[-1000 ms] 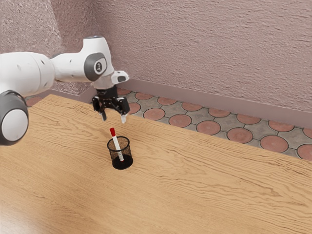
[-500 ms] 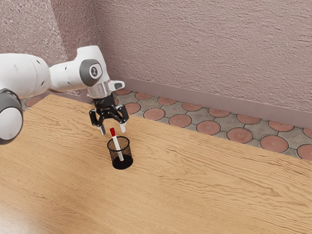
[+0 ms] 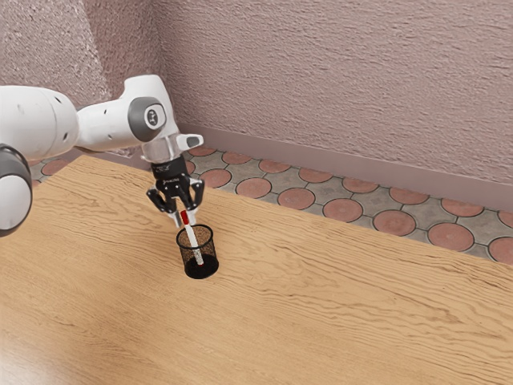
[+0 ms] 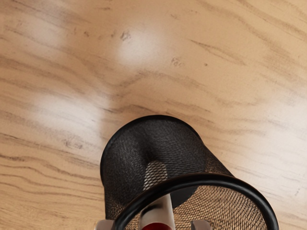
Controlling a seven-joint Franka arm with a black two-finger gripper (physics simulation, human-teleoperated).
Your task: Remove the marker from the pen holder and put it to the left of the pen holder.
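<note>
The black mesh pen holder (image 3: 208, 252) stands upright on the wooden tabletop (image 3: 321, 305). The marker (image 3: 192, 238) is still inside the pen holder, leaning, its white barrel reaching down toward the base and its red cap (image 3: 184, 217) sticking up above the rim, toward the exterior view's left. Just above the pen holder's rim, the pincer (image 3: 185, 222) points down, partly open, its two fingers (image 4: 104, 225) on either side of the marker near the cap. The wrist view shows a gap between each finger and the marker, so the pincer has hold of nothing.
</note>
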